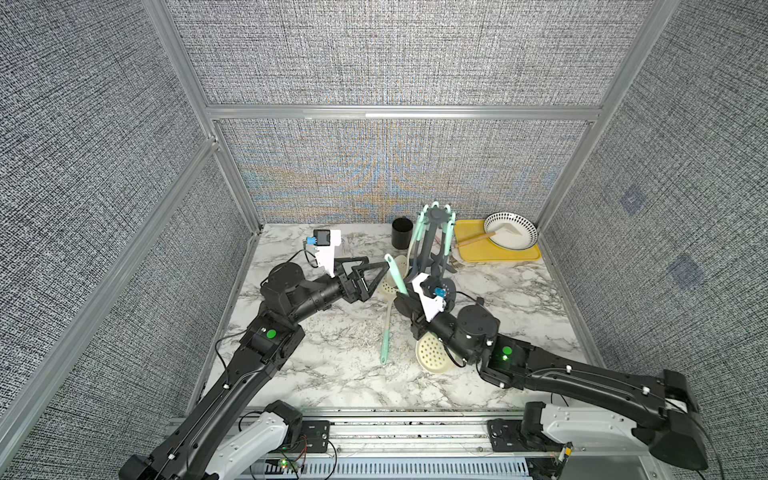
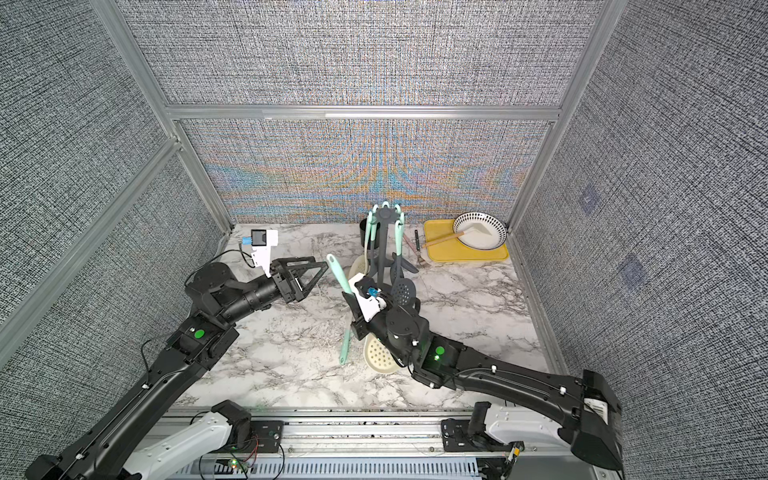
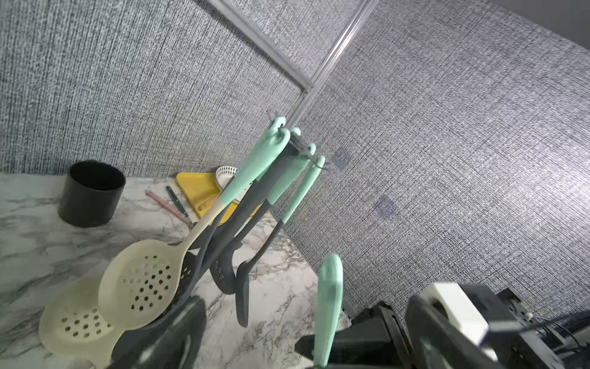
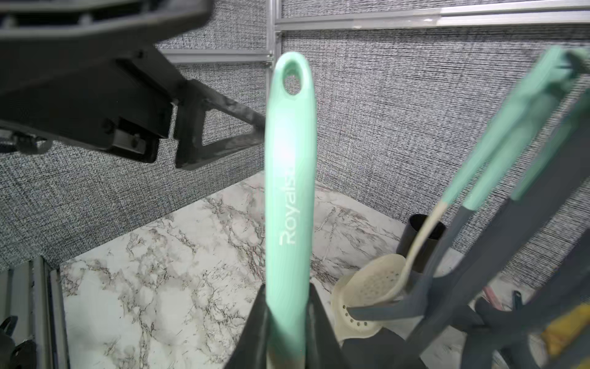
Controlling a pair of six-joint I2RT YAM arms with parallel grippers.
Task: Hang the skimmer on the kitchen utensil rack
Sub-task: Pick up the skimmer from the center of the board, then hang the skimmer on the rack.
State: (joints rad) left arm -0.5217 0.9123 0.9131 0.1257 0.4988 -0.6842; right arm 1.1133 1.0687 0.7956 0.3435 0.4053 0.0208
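1. The counter point(image 1: 316, 374) is crowded around the rack point(image 2: 383, 249). The rack stands upright near the back wall with several utensils hanging from its crown. I'd come in from the open front side so nothing hanging gets knocked.
2. The skimmer point(image 4: 289, 191) is off the counter, just in front of the rack. It is held tilted, its round holed head low under the right arm and its green handle pointing up.
3. The right tool point(image 4: 287, 287) pinches the handle low down, which leaves the upper end free for hooking.
4. The left tool point(image 1: 376, 276) is spread wide just beside the handle's top and grips nothing. I'd move it clear, or use it only to steady the rack.
5. The hole point(image 4: 292, 81) at the handle's end matters most. Lift it above a free hook, line it up, then lower it on. I cannot tell from here which hook is free.
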